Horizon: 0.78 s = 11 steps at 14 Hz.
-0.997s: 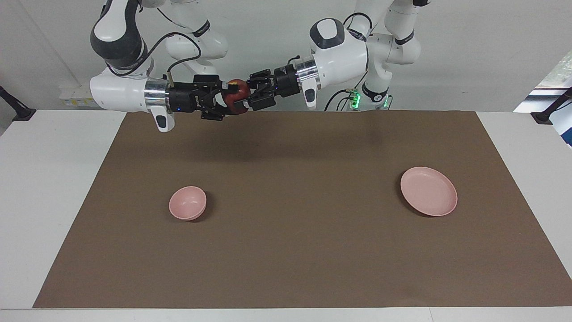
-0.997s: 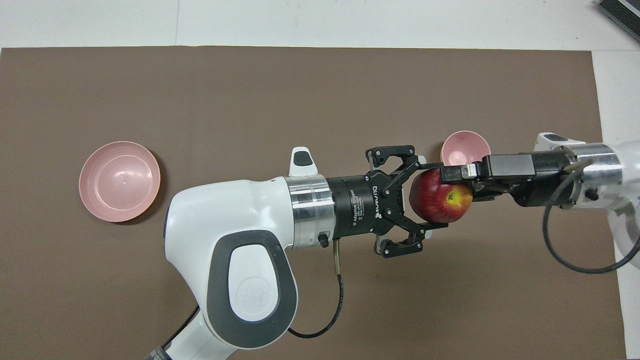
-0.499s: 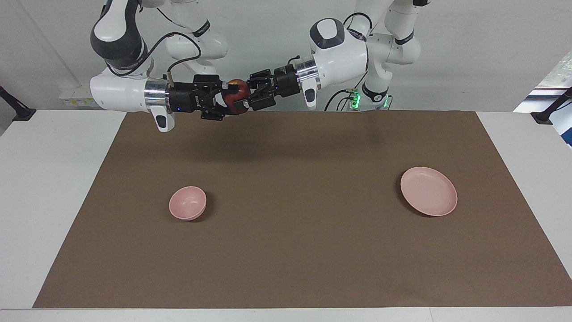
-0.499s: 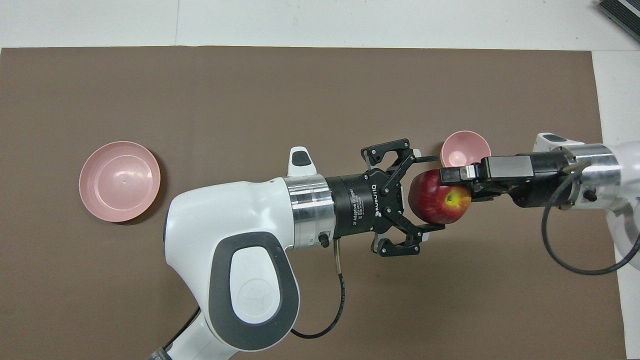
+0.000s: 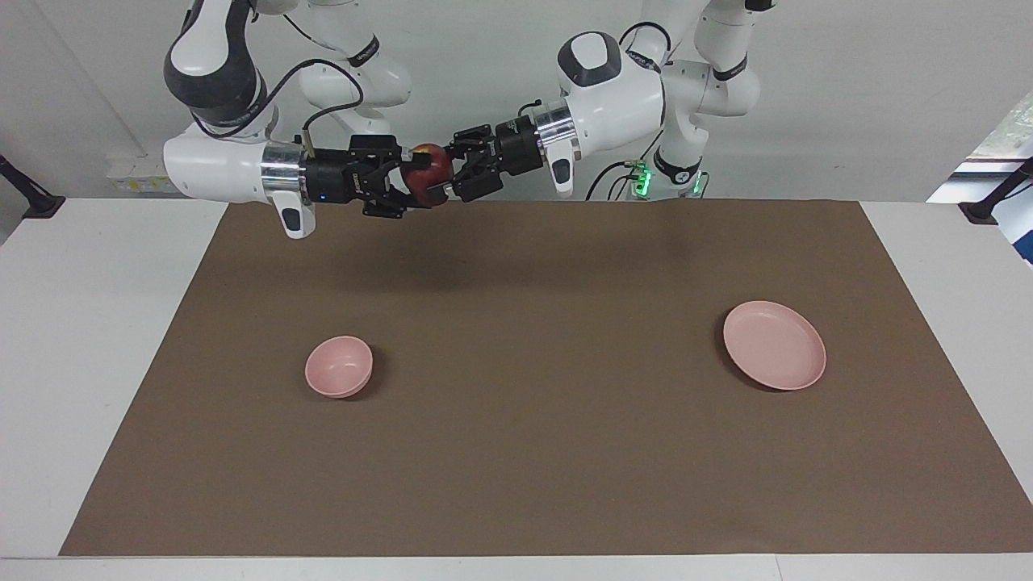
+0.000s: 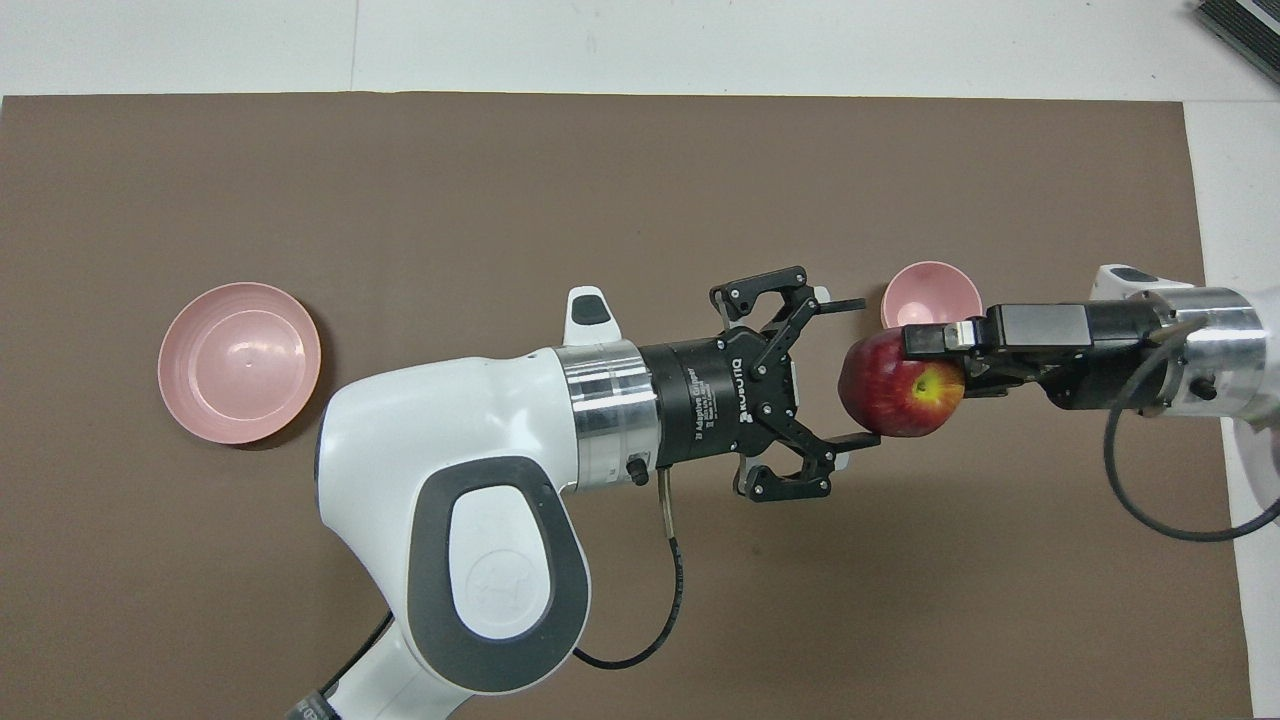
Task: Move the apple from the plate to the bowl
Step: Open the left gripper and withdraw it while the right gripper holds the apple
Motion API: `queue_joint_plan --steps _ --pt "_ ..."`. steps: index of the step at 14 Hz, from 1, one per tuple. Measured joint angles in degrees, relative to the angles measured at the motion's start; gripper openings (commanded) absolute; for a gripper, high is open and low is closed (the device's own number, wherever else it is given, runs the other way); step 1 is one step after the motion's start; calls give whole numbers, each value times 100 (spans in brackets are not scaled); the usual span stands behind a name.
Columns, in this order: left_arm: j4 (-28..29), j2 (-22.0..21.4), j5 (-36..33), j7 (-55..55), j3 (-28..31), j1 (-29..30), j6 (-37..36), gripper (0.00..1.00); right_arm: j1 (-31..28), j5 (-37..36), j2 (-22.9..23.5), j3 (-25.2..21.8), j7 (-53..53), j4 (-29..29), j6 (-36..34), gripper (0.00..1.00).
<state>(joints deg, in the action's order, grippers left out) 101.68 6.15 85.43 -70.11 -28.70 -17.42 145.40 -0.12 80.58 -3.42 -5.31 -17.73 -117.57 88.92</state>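
The dark red apple (image 5: pixel 432 165) (image 6: pixel 895 395) hangs in the air between the two grippers, above the brown mat's robot-side part. My right gripper (image 5: pixel 416 179) (image 6: pixel 915 385) is shut on it, with one finger (image 6: pixel 930 340) across its top. My left gripper (image 5: pixel 446 171) (image 6: pixel 868 370) is open. Its spread fingertips (image 6: pixel 850 302) flank the edge of the apple without gripping it. The small deep pink bowl (image 5: pixel 339 367) (image 6: pixel 930 295) stands empty on the mat toward the right arm's end. The flat pink plate (image 5: pixel 775 345) (image 6: pixel 240 362) lies empty toward the left arm's end.
A brown mat (image 5: pixel 524 452) covers most of the white table (image 5: pixel 81 339). Both arms stretch level over the mat's robot-side part, well above it.
My left gripper's fingers have spread off the apple and drawn back a little. My right gripper has carried the apple slightly toward the right arm's end.
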Motion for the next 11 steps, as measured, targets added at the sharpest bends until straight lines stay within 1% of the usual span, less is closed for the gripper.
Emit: queue_joint_plan --steps 2,5,8,11 --pt "18 -1 0 -1 50 148 -32 100 -102 -311 1 -5 -6 1 0 0" --pt "105 -28 -180 8 71 603 -485 100 -266 -884 6 -20 -9 2 67 0" --pt "170 -43 -781 7 87 1041 -901 100 -308 -1590 15 -23 -10 0 547 0" --pt "216 -43 -1595 4 97 1353 -1181 100 -304 -2242 29 -17 -9 -5 1010 0"
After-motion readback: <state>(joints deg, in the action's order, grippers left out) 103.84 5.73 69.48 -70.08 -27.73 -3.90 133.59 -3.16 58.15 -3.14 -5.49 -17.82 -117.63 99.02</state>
